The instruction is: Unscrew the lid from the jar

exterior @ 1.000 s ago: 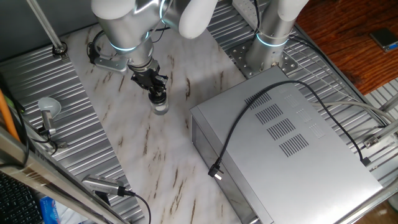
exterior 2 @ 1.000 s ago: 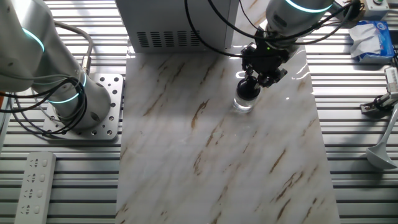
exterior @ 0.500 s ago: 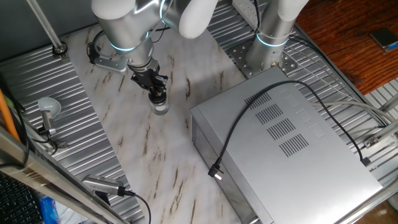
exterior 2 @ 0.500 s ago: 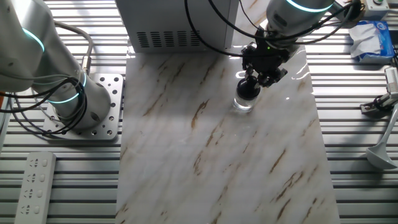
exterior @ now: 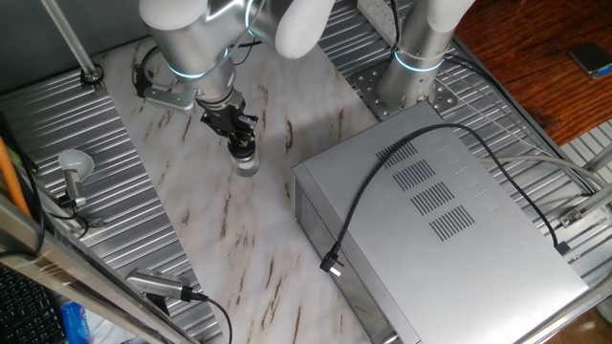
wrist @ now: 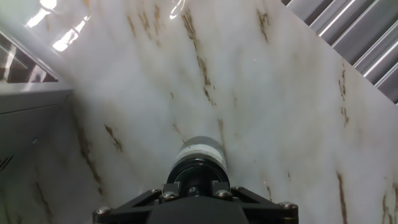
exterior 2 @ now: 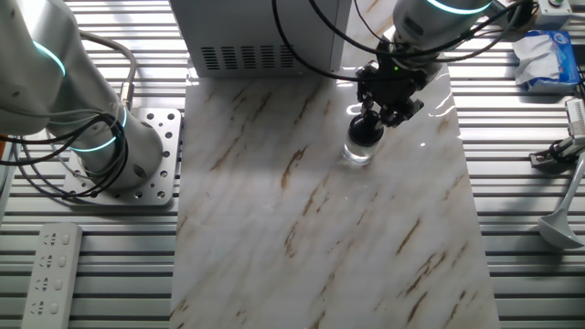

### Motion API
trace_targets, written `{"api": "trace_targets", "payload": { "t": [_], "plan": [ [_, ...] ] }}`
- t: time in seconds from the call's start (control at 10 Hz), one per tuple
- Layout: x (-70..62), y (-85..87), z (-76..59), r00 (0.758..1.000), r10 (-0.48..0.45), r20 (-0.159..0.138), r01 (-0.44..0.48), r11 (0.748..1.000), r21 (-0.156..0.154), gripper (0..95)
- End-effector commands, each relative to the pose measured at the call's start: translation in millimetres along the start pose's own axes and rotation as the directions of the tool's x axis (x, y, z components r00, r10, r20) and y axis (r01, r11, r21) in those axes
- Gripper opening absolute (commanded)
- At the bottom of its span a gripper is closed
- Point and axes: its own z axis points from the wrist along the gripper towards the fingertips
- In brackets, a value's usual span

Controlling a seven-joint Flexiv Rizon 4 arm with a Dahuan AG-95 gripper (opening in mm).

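The tiny clear jar [exterior: 248, 166] is held in the air above the marble slab, left of the big grey box; it also shows as the jar [exterior 2: 356, 153] and the jar [wrist: 200, 152]. Its dark lid [exterior: 244, 151] sits on top, seen too as the lid [exterior 2: 365, 133] and the lid [wrist: 194, 171]. My gripper [exterior: 239, 141] comes down from above and is shut on the lid, a black finger on each side. The other fixed view shows the gripper [exterior 2: 375, 121] tilted over the lid. In the hand view the gripper [wrist: 194, 185] straddles the lid, whose top is mostly hidden by the hand.
A large grey metal box [exterior: 440, 220] with a black cable fills the right side. A second arm's base [exterior 2: 119, 155] stands on a bolted plate. A ladle sits on the ribbed left table. The marble slab [exterior 2: 302, 238] stretches toward the camera.
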Motion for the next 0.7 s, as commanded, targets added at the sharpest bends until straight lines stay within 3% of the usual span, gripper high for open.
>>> {"api": "trace_targets", "payload": {
  "t": [0.1, 0.6, 0.7],
  "plan": [
    [-0.9, -0.4, -3.0, 1.0, 0.004, -0.004, -0.004, 1.0, -0.001, 19.0],
    [-1.3, -0.7, -5.6, 1.0, -0.009, -0.012, 0.009, 1.0, -0.016, 19.0],
    [-1.4, -0.7, -7.6, 1.0, -0.01, -0.017, 0.01, 1.0, -0.019, 0.0]
  ]
}}
